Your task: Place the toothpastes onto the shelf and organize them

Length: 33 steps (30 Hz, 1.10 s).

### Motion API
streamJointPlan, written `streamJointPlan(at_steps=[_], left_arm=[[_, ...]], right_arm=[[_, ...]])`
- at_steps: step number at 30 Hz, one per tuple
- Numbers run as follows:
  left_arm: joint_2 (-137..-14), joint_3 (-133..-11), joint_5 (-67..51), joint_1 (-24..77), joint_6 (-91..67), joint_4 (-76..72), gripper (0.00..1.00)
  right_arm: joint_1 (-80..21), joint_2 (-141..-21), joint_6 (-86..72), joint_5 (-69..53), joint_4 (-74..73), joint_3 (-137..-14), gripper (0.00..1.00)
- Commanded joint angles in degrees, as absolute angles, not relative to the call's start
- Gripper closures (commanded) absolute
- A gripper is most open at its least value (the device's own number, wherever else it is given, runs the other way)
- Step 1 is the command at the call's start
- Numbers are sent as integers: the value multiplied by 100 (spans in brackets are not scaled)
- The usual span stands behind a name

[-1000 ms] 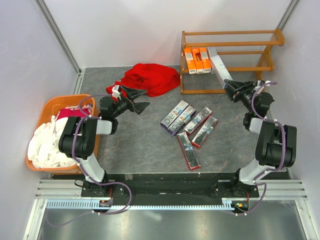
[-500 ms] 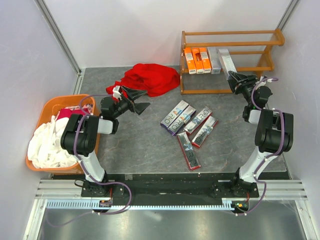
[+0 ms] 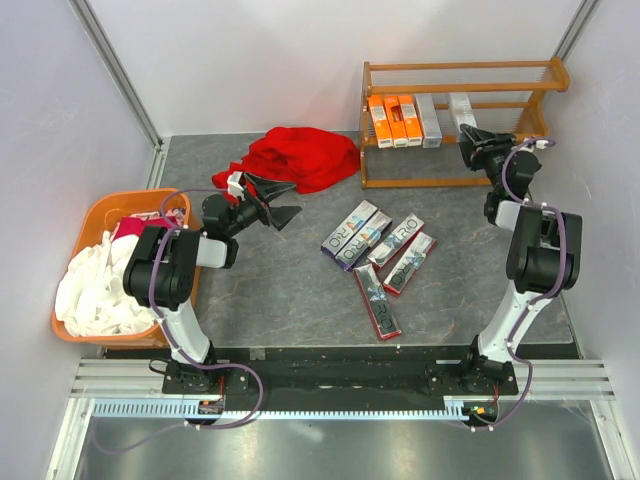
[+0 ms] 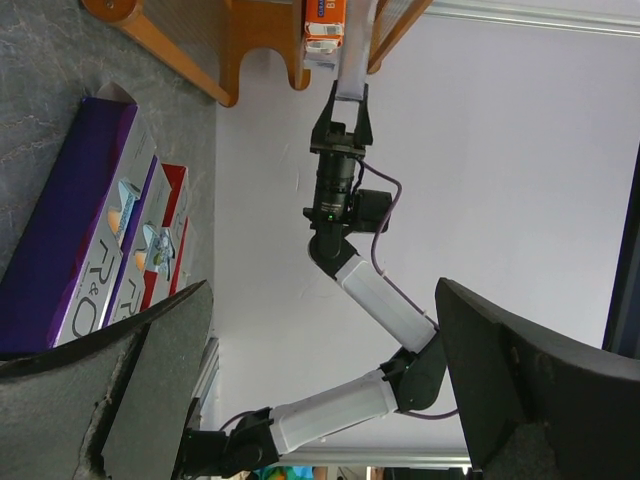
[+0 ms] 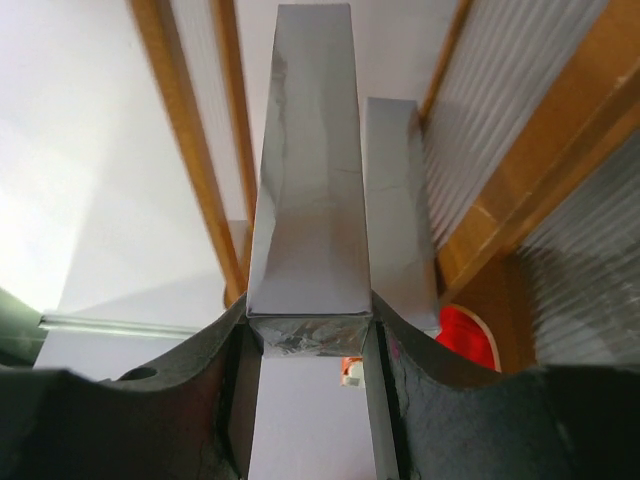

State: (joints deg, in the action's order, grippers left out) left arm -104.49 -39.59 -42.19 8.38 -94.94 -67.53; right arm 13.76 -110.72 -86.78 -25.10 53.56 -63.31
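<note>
- my right gripper (image 5: 308, 338) is clamped on a long silver cardboard box (image 5: 308, 200), at the orange-brown wooden shelf (image 3: 455, 68).
- i should slide it in straight beside the other silver box (image 5: 400, 210), then let go gently.
- my left gripper (image 3: 284, 198) is wide apart and empty.

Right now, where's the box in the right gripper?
Top view, far right: the silver-grey box is at the shelf, held by the right gripper, right of another grey box and three orange boxes.

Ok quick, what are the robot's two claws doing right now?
Left gripper: open, holding nothing.
Right gripper: shut on the silver-grey toothpaste box.
</note>
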Motion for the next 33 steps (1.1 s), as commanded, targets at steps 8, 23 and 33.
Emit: streamJointPlan(at_steps=[8,23,33], left_arm=[[-10521,-3938,-4342,853,-9483,-7110,0],[-10468,-3832,-4342,853,-9387,-7128,0],[-10398,-3867,-4377,853,-9238,-6962,0]], right_arm=[[949,-11628,-8341,-1996,5133,-6935,76],[888,-11804,-8508,-2188,5502,-6706,31],[949,-11628,-8411,-2338,5713,-6496,2]])
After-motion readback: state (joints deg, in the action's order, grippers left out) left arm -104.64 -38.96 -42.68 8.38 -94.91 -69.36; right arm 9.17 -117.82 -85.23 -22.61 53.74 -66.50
